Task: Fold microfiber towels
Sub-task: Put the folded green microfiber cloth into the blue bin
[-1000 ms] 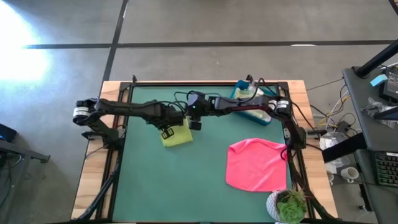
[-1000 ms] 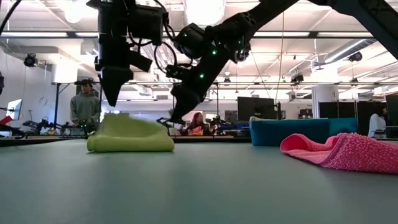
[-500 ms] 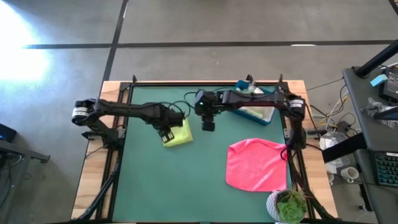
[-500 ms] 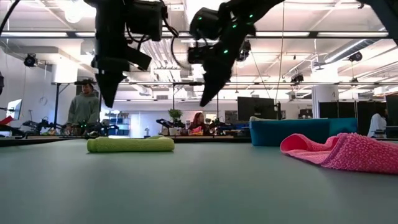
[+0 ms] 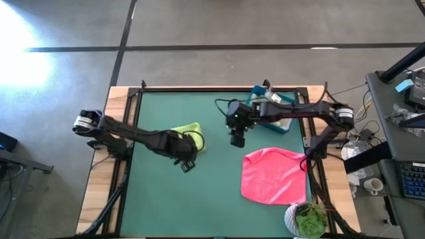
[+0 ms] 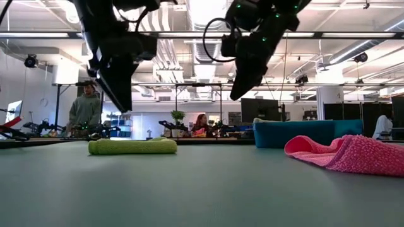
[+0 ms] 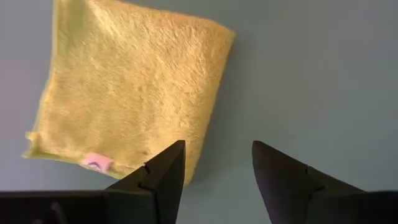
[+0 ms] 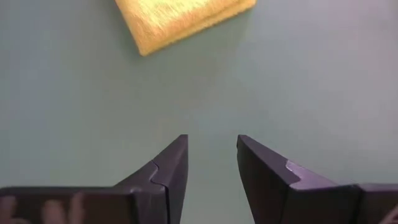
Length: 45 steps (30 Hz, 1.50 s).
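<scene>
The folded yellow towel (image 5: 188,136) lies flat left of centre on the green surface (image 5: 219,192), with the left hand (image 5: 185,162) raised just below it in the high view, fingers spread and holding nothing. The right hand (image 5: 238,140) hangs above the middle of the surface, between that towel and the hot pink towel (image 5: 273,175) spread out unfolded at lower right; its fingers also stand apart and empty. A blue bin (image 5: 274,111) sits at the upper right edge, with pale cloth inside it. The fold looks done on the yellow piece, so the pink one is probably next. The risk from here is a stray finger catching the yellow towel's top layer as the left arm swings past, since the hand sits so close to its edge; that would flip the fold open. The pink towel lies rumpled, so a pinch could grab two layers. The low view shows both hands well clear above the surface and the yellow towel (image 6: 132,146) as a thin flat stack, which the overhead hides. The left wrist view shows the towel's (image 7: 127,93) small tag partway along one edge, unseen elsewhere.
</scene>
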Tool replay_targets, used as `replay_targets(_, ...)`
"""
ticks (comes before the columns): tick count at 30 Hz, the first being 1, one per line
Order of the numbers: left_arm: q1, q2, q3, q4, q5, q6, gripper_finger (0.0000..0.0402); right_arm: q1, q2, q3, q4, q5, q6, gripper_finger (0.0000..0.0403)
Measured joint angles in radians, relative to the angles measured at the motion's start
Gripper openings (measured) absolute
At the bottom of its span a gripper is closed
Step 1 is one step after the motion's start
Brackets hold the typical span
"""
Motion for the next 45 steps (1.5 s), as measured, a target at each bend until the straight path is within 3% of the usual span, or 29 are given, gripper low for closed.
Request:
replay_targets(4,-0.023,-0.017,-0.056,0.024,-0.029,-0.028,0.0171,0.018,-0.032,-0.080,0.129,-0.022,-0.002,0.0124)
replay_targets(12,-0.063,-0.056,-0.146,0.034,-0.077,0.143,0.0171,0.074,0.030,-0.160,0.363,-0.027,-0.187,0.0126)
replay_targets(21,-0.065,-0.085,-0.257,0.162,-0.075,0.303,0.0171,0.090,0.204,-0.019,0.387,-0.023,-0.229,0.0121)
replay_targets(32,-0.059,-0.198,-0.283,0.120,-0.121,0.296,0.0171,-0.032,0.282,0.146,0.394,-0.052,0.124,0.0121)
replay_targets(37,-0.028,-0.333,-0.350,0.120,-0.137,0.288,0.0171,-0.112,0.283,0.148,0.437,-0.141,0.371,0.0121)
replay_targets(45,0.037,-0.591,-0.424,0.121,-0.132,0.269,0.0171,-0.153,0.283,0.149,0.495,-0.149,0.650,0.0136)
